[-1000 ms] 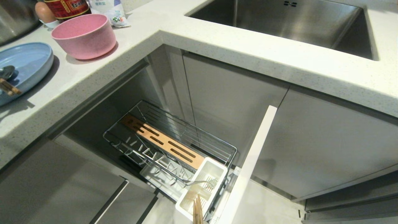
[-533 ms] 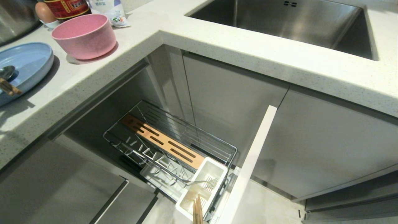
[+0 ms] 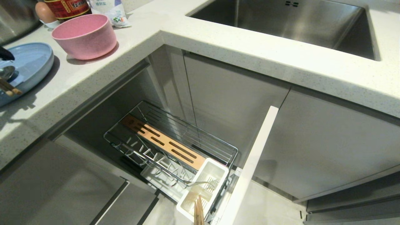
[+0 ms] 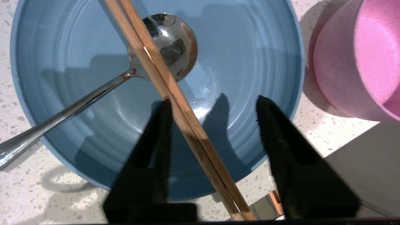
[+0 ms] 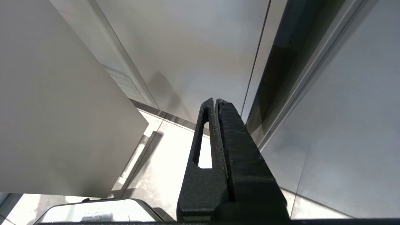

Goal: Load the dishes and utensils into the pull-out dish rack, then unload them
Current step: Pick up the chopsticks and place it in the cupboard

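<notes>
Left claw point(image 4: 212, 118) open above the blue plate point(image 4: 250, 62) on the worktop point(image 4: 18, 193) — chopsticks point(image 4: 175, 93) between its fingers, ungripped; spoon point(image 4: 168, 43) just beyond. Right claw point(image 5: 215, 103) closed — parked by cabinet fronts.

Steel sink point(image 3: 281, 22) in the speckled countertop point(image 3: 250, 59); egg point(image 3: 43, 12), red-labelled jar point(image 3: 67, 7).

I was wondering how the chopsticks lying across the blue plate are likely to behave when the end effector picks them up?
The chopsticks look like thin, stiff wood, so they probably won't flex. They are two loose sticks side by side, so one may slip or scissor out. They bridge the blue plate over the spoon, so they could pivot if nudged.
</notes>
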{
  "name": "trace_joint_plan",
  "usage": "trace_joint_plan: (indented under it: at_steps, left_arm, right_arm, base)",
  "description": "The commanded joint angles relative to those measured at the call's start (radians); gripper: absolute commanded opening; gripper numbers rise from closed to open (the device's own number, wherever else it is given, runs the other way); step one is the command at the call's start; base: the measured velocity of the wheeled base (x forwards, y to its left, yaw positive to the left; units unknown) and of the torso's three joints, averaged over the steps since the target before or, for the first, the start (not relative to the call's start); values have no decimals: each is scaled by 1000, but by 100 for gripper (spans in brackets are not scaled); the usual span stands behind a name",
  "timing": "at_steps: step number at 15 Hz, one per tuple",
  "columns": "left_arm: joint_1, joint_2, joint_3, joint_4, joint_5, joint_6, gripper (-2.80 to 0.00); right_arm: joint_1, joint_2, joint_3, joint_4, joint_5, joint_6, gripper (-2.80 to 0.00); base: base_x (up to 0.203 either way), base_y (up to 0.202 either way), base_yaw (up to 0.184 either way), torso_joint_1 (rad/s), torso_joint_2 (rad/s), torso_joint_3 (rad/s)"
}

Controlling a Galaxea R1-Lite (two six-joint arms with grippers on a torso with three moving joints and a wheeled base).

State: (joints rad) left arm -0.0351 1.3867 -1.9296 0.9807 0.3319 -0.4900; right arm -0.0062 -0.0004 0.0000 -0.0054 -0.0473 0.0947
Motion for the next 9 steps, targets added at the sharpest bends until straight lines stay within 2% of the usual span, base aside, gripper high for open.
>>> trace_joint_plan:
  at_steps: [1,9]
  left_arm:
    - [0,3,0,26,13,-2,0]
    - [0,49,0,30,30,-11,0]
  right_arm:
    - [-1,-3,0,-1,0,0,-280]
    - [0,-3,0,-1,0,0,-280]
  base:
    - [0,0,0,0,0,0]
    - [0,0,0,0,0,0]
